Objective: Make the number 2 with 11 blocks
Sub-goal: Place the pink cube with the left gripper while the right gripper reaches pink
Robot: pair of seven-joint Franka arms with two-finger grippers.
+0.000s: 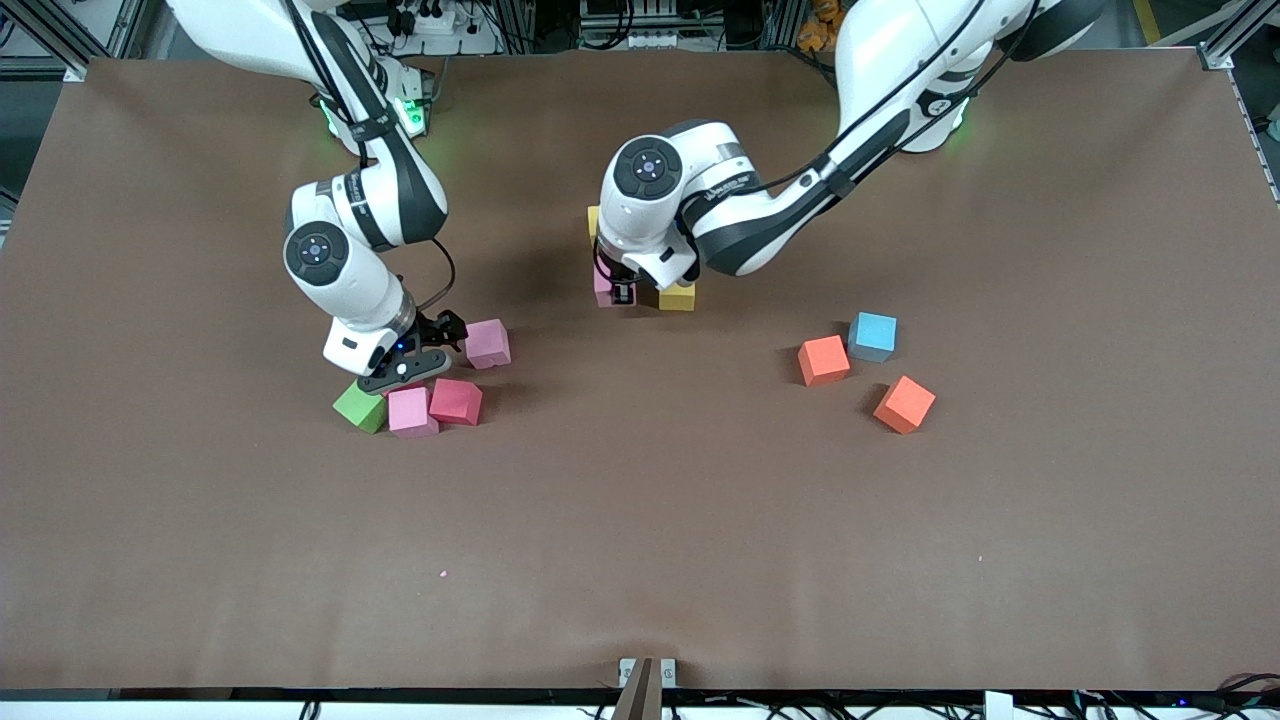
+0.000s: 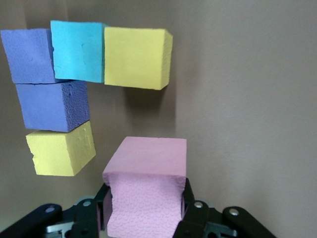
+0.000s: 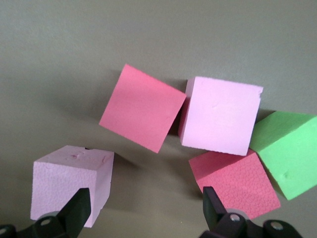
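My left gripper (image 1: 618, 292) is shut on a pink block (image 2: 148, 158) low over the middle of the table. Beside it on the table lie two purple blocks (image 2: 52, 106), a light blue block (image 2: 77, 49) and two yellow blocks (image 2: 136, 57), touching in an angular row. My right gripper (image 3: 144, 203) is open over bare table among a cluster of blocks. One pink block (image 3: 72, 186) sits by one of its fingers and a red block (image 3: 235, 183) by the other. Another red block (image 3: 142, 108) and a pink block (image 3: 221, 116) lie just past the fingertips.
A green cube (image 1: 360, 407) touches the cluster by my right gripper. Two orange blocks (image 1: 823, 360) (image 1: 904, 404) and a light blue block (image 1: 873, 336) lie loose toward the left arm's end of the brown table (image 1: 640, 560).
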